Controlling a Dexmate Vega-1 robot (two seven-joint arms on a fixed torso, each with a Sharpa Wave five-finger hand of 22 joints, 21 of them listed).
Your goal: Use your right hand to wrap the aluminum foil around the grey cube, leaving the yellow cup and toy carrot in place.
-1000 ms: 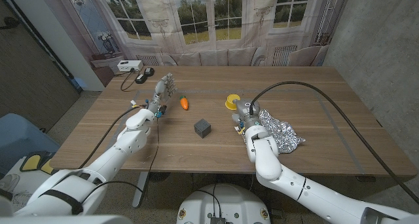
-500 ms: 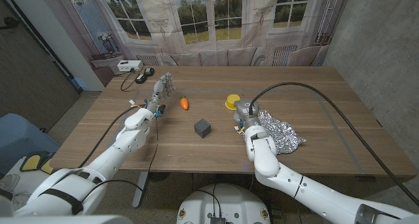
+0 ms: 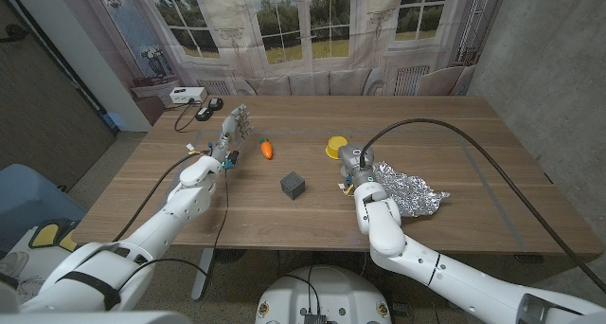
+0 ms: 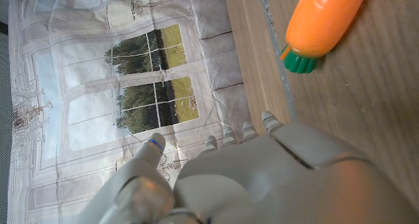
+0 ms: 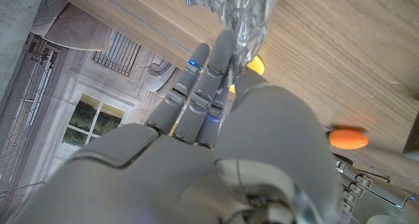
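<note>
Shifted outward since before, the light, crumpled aluminum foil (image 3: 407,191) right of the grey cube (image 3: 294,184) is pinched at its near edge by the right robot hand (image 3: 357,170), while the left robot hand (image 3: 233,132) is held open.

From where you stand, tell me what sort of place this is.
Probably a lab or test room staged as a living room: a printed backdrop of windows and a sofa hangs behind the wooden table, bare concrete wall stands beside it, and cables trail across the tabletop.
</note>
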